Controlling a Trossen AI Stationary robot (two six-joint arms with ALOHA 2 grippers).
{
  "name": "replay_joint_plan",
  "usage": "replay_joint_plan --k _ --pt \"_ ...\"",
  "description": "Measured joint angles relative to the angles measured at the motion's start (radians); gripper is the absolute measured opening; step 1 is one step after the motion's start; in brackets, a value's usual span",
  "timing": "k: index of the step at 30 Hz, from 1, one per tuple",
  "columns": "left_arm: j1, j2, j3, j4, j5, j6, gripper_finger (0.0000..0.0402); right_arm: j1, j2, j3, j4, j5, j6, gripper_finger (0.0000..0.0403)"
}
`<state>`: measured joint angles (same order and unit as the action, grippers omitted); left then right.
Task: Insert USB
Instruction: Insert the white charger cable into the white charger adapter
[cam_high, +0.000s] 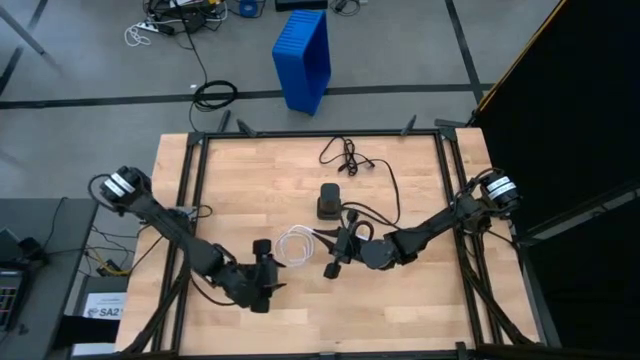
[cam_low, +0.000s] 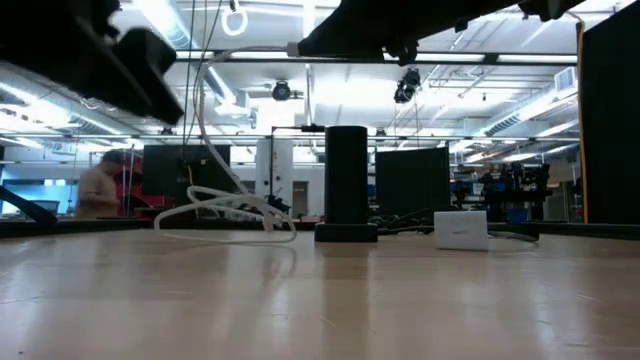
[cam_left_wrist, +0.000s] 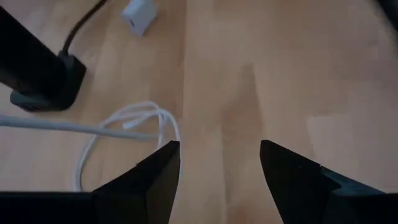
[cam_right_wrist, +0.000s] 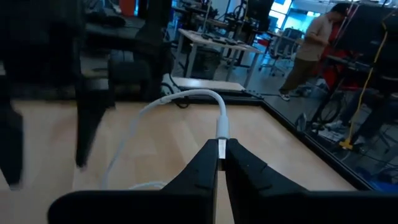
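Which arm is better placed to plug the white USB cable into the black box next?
The right. Its claw is shut on the white USB cable at the plug end, close to the black box. The left claw is open, empty and farther away.

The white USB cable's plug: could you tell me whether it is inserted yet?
Not yet inserted: the right gripper pinches the USB cable by its plug, apart from the black box.

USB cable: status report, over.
Right gripper shut on USB cable plug end, lifted. Left gripper open, empty, beside coil. Black box near; nothing blocking.
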<state>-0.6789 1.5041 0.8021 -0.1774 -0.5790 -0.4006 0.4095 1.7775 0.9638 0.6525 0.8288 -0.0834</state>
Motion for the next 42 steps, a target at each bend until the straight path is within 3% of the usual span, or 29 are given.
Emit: replay_joint_plan --k 10,19,23,30,42 --pt "0.040 0.050 0.000 -0.005 -0.029 -0.007 0.0207 -0.001 0.000 0.000 -0.003 0.000 -0.007 0.0000" --pt "0.044 0.080 0.000 -0.132 0.067 -0.140 0.0207 -0.001 0.001 0.000 -0.014 -0.001 -0.013 0.0000" --pt "0.066 0.101 0.001 -0.087 0.015 -0.125 0.0207 -0.001 0.001 0.000 -0.001 -0.021 -0.006 0.0000" --pt "0.129 0.191 0.001 -0.011 0.094 -0.054 0.0207 -0.005 0.001 0.000 0.003 -0.040 0.000 0.0000" --pt "0.188 0.213 0.001 0.057 0.071 -0.023 0.0196 -0.005 0.002 0.000 0.011 -0.047 -0.005 0.0000"
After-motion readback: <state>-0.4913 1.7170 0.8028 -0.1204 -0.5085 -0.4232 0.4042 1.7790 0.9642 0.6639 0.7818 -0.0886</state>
